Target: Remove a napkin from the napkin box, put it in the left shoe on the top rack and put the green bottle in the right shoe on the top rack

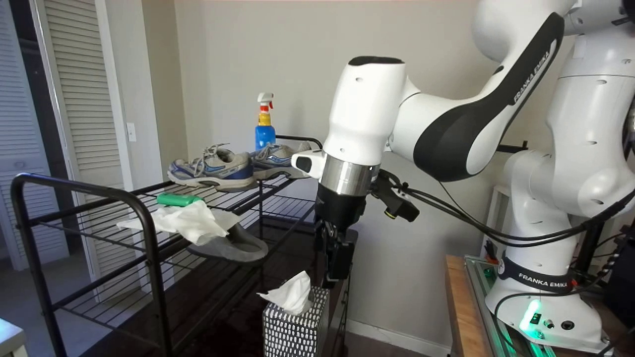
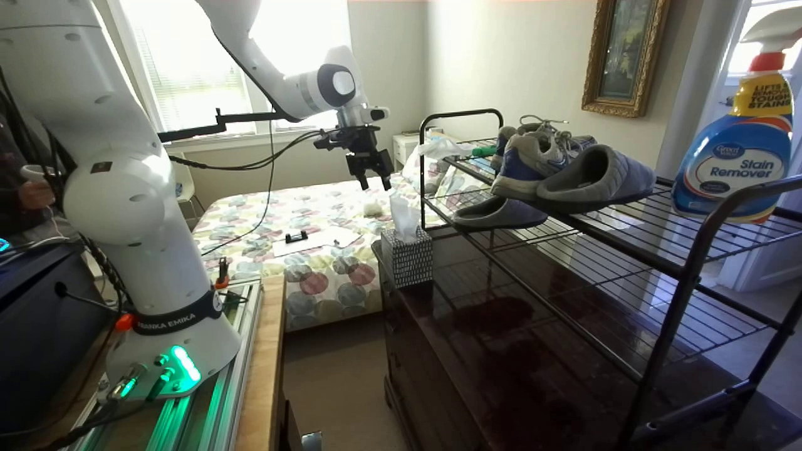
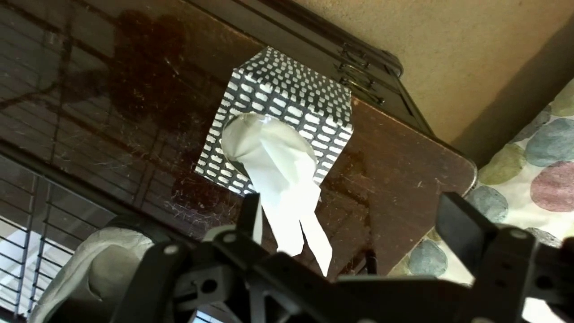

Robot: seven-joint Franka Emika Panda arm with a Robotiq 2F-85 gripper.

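This is a home bedroom: a bed with a circle-patterned bedspread, a window with blinds, a gilt-framed picture, louvred doors, a dark wooden dresser, a napkin box near one corner of its top.

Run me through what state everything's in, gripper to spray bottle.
Gripper: open, holding nothing
Napkin box: upright, open on top
Napkin: sticking out of its box
Sneakers: soles down; can't tell if tied
Green bottle: on its side
White heap: crumpled
Spray bottle: upright
Base light: lit green
Closet door: partly open
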